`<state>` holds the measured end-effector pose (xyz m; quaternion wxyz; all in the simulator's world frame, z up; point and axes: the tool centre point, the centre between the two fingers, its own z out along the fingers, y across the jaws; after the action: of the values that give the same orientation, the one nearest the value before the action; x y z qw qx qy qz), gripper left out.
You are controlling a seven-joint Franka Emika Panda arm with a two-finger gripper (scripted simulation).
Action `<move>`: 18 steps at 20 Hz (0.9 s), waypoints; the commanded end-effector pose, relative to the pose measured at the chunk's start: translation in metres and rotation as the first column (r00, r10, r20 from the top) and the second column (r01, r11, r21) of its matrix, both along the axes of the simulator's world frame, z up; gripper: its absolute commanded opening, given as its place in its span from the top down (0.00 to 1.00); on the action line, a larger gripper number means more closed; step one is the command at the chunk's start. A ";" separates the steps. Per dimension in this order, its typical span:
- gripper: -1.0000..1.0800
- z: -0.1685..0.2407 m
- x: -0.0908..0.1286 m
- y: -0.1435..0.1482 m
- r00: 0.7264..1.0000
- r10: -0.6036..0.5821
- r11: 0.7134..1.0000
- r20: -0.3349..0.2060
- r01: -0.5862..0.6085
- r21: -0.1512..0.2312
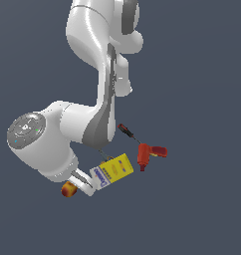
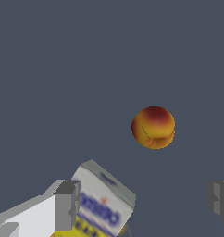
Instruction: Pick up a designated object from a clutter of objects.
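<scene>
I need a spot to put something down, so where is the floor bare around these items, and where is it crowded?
Bare floor lies beyond the red drill toward the exterior view's right, and below the orange ball. It is crowded where the yellow box, screwdriver and gripper cluster.

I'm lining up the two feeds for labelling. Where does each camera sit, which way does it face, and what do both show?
Exterior view: off the arm, high up, looking down on the white robot arm, the red power drill and the red-and-black-handled screwdriver.
Wrist view: on the wrist, looking past the open gripper, its grey fingertips showing.
Shared: the small orange-yellow ball with red patches and the yellow-and-white box.
</scene>
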<state>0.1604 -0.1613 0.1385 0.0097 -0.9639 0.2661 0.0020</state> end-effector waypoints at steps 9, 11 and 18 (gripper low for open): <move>0.04 -0.048 0.009 -0.044 0.995 -0.102 0.995 -0.001 0.102 -0.017; 0.04 -0.052 0.009 -0.047 0.994 -0.109 0.994 -0.001 0.109 -0.019; 0.04 -0.057 0.008 -0.048 0.994 -0.111 0.994 -0.003 0.111 -0.019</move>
<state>0.1690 -0.2096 0.0837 0.0001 -0.9476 0.3194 0.0004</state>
